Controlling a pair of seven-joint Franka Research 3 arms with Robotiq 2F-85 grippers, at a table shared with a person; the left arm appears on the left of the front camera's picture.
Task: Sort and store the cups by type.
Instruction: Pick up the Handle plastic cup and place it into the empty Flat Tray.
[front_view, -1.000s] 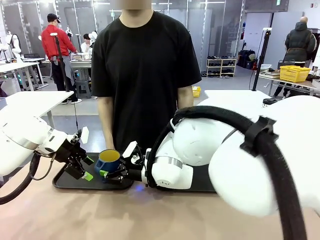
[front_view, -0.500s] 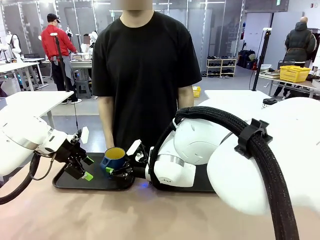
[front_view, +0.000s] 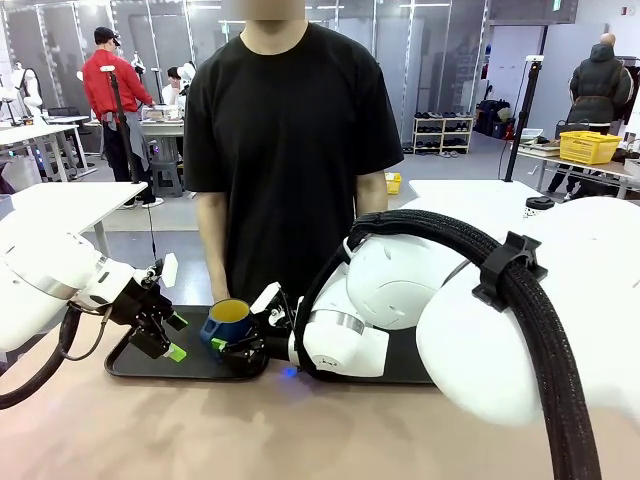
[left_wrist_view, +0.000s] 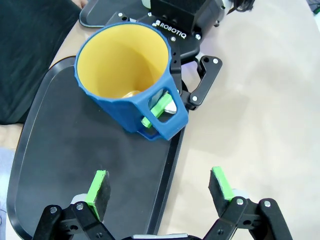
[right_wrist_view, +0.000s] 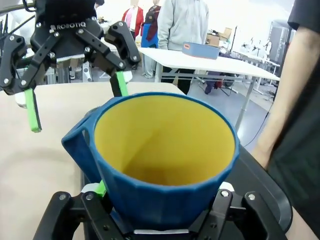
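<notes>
the right gripper (front_view: 232, 349) was clamped on the dark blue mug (front_view: 228, 321), one green pad (left_wrist_view: 156, 110) pushed through the handle loop and the jaws closed across the mug's body. the mug sat upright with a slight tilt, its yellow-orange inside facing up, over the near right part of the black tray (front_view: 140, 362); whether its base touched the tray or hung just above could not be told. in the right wrist view the mug (right_wrist_view: 165, 165) sat close between that gripper's fingers (right_wrist_view: 97, 192), handle toward picture left.

the left gripper (front_view: 170, 336) was released, its jaws spread wide and holding nothing, poised over the left part of the tray, just beside the mug but apart from it. in the left wrist view its green pads (left_wrist_view: 97, 186) straddled the tray's near edge (left_wrist_view: 167, 165), one over the tray and one over the tan surface (left_wrist_view: 260, 100).

a person in a black t-shirt (front_view: 290, 130) stood at the far side of the surface, directly behind the tray, arms hanging down.
</notes>
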